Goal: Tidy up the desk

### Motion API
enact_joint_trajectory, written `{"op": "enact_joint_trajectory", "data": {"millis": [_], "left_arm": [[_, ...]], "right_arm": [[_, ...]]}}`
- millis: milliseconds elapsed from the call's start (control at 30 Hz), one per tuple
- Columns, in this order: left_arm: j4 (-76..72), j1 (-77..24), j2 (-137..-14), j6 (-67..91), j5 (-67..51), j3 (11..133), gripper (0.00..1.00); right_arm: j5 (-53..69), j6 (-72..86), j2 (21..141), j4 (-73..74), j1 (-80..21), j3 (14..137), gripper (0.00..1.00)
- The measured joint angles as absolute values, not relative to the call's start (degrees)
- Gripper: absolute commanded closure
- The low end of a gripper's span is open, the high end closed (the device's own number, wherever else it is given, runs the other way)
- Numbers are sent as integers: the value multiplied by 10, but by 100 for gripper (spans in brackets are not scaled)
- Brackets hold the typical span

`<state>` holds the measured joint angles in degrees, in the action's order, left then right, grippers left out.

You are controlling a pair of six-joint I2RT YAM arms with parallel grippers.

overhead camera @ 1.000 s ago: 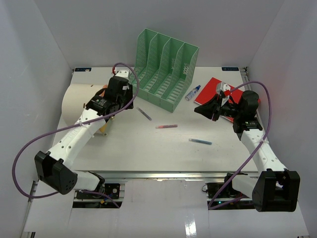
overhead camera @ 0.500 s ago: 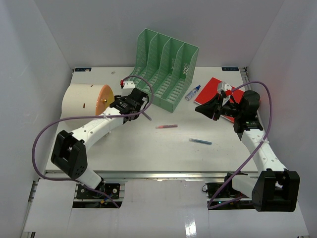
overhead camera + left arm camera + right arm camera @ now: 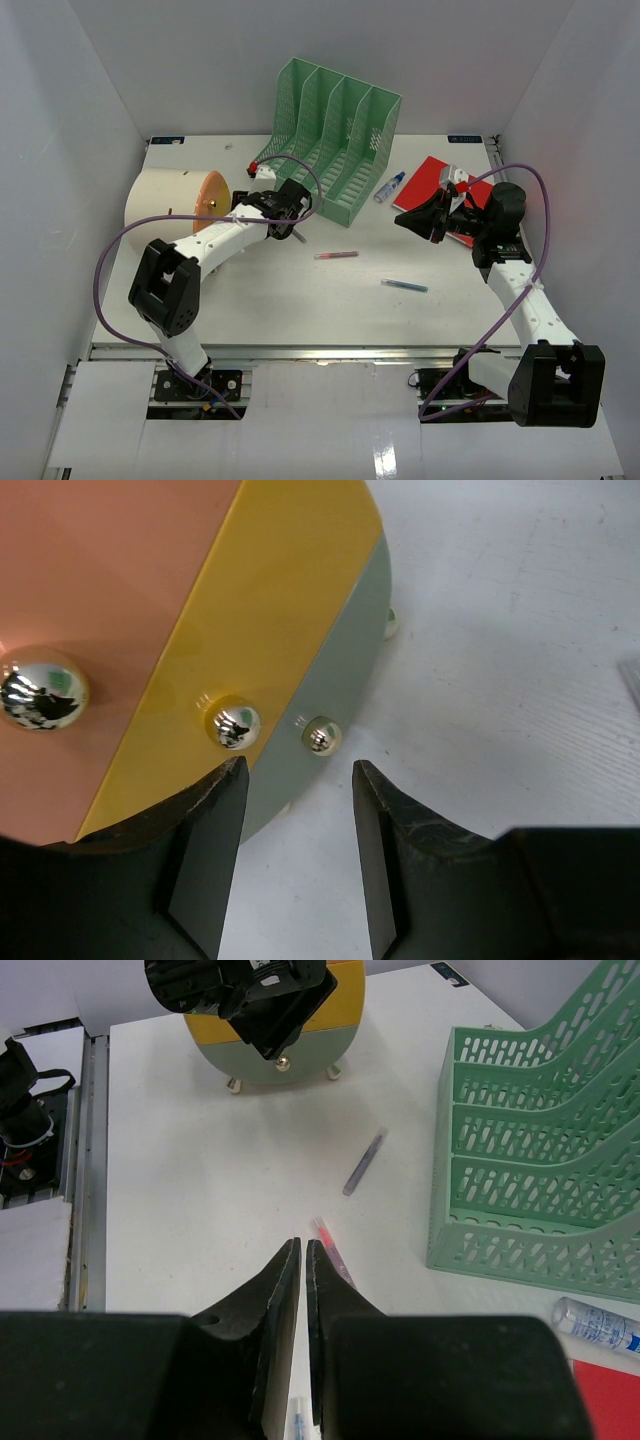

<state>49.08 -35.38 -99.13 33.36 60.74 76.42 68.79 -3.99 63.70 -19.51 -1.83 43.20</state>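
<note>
The desk (image 3: 300,305) is a white tabletop with a metal front rail. A cream round drawer unit (image 3: 165,200) lies at its left. Its face has orange (image 3: 100,600), yellow (image 3: 270,610) and grey (image 3: 345,660) drawer fronts with metal knobs. My left gripper (image 3: 244,210) is open and empty just in front of that face. The grey front's knob (image 3: 320,735) is just ahead of the gap between the fingers. My right gripper (image 3: 412,222) is shut and empty above the desk's right side, with a red pen (image 3: 335,1255) lying past its tips.
A green file organizer (image 3: 340,130) stands at the back. A grey pen (image 3: 295,233), the red pen (image 3: 336,255) and a blue pen (image 3: 404,286) lie mid-desk. A small bottle (image 3: 390,187) and a red notebook (image 3: 425,180) lie at the back right.
My left arm has swung right and folded back, bringing its gripper down and a little left toward the drawer unit's face. The right arm has not moved.
</note>
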Motion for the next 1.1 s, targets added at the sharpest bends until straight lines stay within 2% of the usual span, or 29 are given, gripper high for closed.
{"op": "enact_joint_trajectory", "data": {"millis": [467,633,733,933,1100], "left_arm": [[540,-328,-1004,360,640,786,42],[548,-316,-1022,367,639,789,45],[555,-316,-1031,367,642,791,53],[566,-315,-1034,369,652,795,61],[570,-314,-1034,369,657,795,84]], "right_arm": [[688,-40,637,-195,-12,432,87],[688,-40,637,-195,-11,432,87],[688,-40,637,-195,-11,432,87],[688,-40,637,-195,-11,432,87],[690,-40,637,-195,-11,432,87]]}}
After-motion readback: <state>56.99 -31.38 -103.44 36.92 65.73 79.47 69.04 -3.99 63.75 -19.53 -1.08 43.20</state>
